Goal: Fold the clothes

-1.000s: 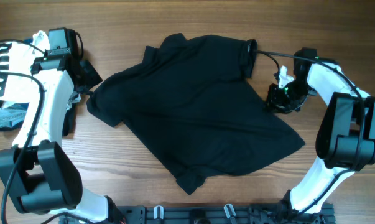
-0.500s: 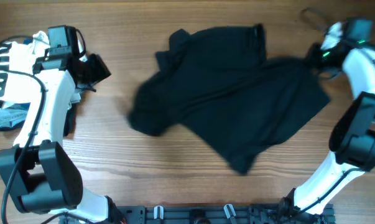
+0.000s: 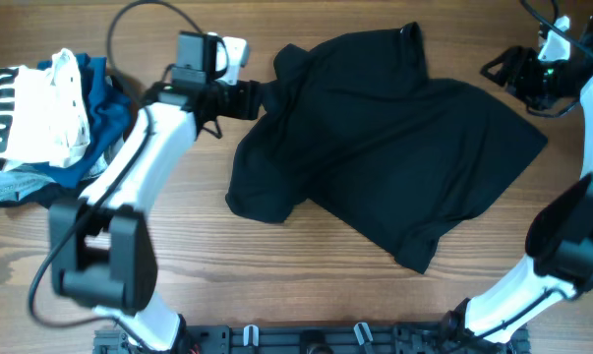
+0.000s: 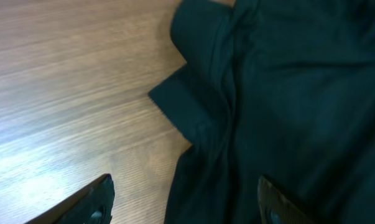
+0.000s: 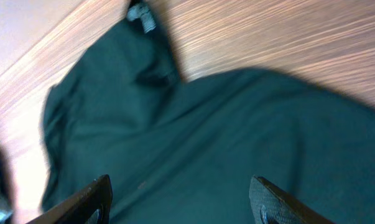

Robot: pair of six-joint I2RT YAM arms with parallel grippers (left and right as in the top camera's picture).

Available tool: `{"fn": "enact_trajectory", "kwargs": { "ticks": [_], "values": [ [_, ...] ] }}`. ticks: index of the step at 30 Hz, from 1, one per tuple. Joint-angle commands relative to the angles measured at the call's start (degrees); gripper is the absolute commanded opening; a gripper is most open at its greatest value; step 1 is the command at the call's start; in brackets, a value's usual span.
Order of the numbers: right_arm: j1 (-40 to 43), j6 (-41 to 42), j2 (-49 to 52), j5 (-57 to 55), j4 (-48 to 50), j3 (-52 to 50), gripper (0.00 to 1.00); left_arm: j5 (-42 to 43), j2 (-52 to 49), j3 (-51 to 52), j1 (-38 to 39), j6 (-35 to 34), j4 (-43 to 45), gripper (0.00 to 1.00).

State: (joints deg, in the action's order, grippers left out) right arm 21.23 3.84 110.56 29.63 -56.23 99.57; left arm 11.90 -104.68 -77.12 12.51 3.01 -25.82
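Observation:
The black shirt (image 3: 394,147) lies rumpled across the middle of the table, with its collar (image 3: 409,39) at the far edge and a small pale tag (image 5: 142,17) there. My left gripper (image 3: 255,98) hovers at the shirt's far left sleeve (image 3: 291,69), open. In the left wrist view that gripper (image 4: 184,205) spans the fabric's edge (image 4: 199,124) with nothing held. My right gripper (image 3: 498,71) stands open at the far right, just off the shirt's right side. In the right wrist view the gripper (image 5: 181,202) is above dark cloth (image 5: 224,137) and grips none of it.
A pile of other garments sits at the far left: a white one with black stripes (image 3: 26,113), a dark blue one (image 3: 104,98) and a pale blue one (image 3: 11,187). A dark rail (image 3: 316,339) runs along the table's near edge.
The right gripper has let go of the shirt and opened, staying near the far right. The left arm swung right from the pile to the shirt's left sleeve. The shirt shifted right and settled.

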Motion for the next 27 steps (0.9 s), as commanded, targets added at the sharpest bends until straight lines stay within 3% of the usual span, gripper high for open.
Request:
{"fn": "enact_trajectory", "kwargs": {
  "ticks": [1,6,10,13,15,17,20,24,27],
  "values": [
    [-3.8,-2.7,-8.6,3.9,-3.1,0.3,0.71,0.3,-7.3,0.2,0.9,2.8,4.3,0.71],
    [-8.0,-3.8,-15.0,3.2,-6.5,0.3,0.71,0.3,-14.3,0.2,2.1,2.8,9.8,0.66],
    [-9.3,-3.7,-16.3,3.2,-9.5,0.3,0.71,0.3,-16.5,0.2,2.3,2.6,12.2,0.54],
    [-9.3,-3.8,-16.3,2.6,-11.0,-0.4,0.69,0.3,-17.3,0.2,2.3,2.6,12.0,0.40],
    [-9.3,-3.7,-16.3,1.5,-11.1,-1.6,0.68,0.3,-17.6,0.2,2.3,2.6,11.9,0.18],
    [-9.3,-3.7,-16.3,1.2,-11.1,-2.7,0.68,0.3,-17.7,0.2,2.1,2.6,11.9,0.04],
    [-9.3,-1.5,-16.3,-2.2,-11.0,-4.8,0.68,-3.8,-17.7,0.2,1.0,1.8,11.1,0.04],
    [-9.3,3.7,-16.3,-8.6,-10.1,-8.9,0.68,-23.3,-17.7,0.2,-2.8,-9.0,8.7,0.04],
    [-9.3,8.5,-16.3,-12.9,-8.2,-13.4,0.69,-29.4,-17.3,0.2,-7.7,-15.3,5.8,0.04]
  ]
}}
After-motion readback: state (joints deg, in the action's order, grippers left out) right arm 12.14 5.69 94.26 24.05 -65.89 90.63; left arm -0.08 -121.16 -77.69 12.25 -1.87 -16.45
